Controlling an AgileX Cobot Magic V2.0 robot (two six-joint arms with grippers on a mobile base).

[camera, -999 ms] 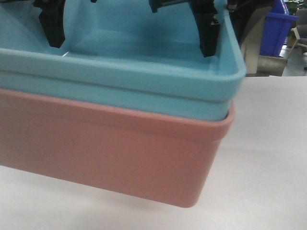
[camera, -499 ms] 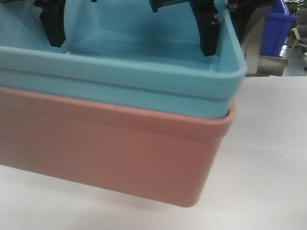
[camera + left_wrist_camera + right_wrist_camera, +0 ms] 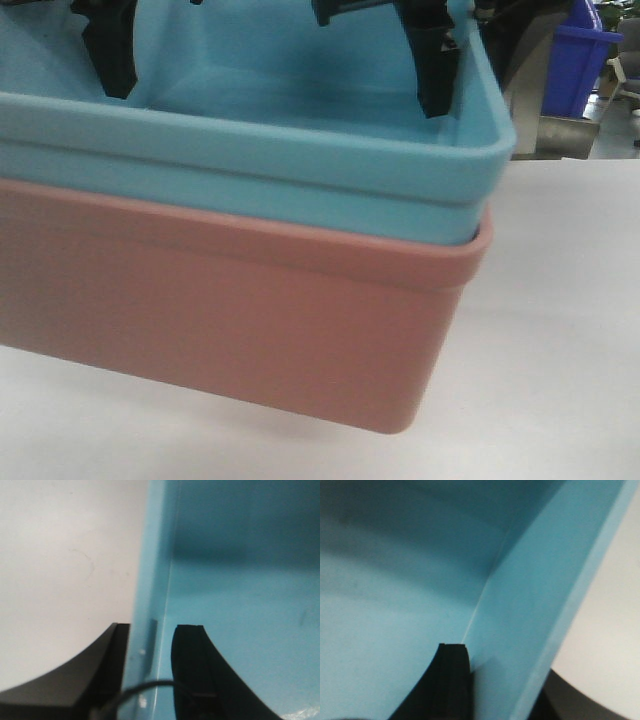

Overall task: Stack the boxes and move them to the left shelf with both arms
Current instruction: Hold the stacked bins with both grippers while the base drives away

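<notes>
Two boxes are nested, the light blue box [image 3: 300, 165] inside the salmon pink box [image 3: 230, 320], both matte plastic with rounded rims. Your left fingers [image 3: 192, 670] and right fingers [image 3: 452, 680] each clamp a blue side wall between them. Stacking looks done. You next need a level, matched carry over the counter [image 3: 560, 300] toward the shelf, out of view.

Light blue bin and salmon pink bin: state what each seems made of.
The light blue bin looks like moulded plastic, matte: uniform colour, rounded rolled rim, no glare. The salmon pink bin seems the same matte plastic: even colour, rounded corner, matching rim.
</notes>
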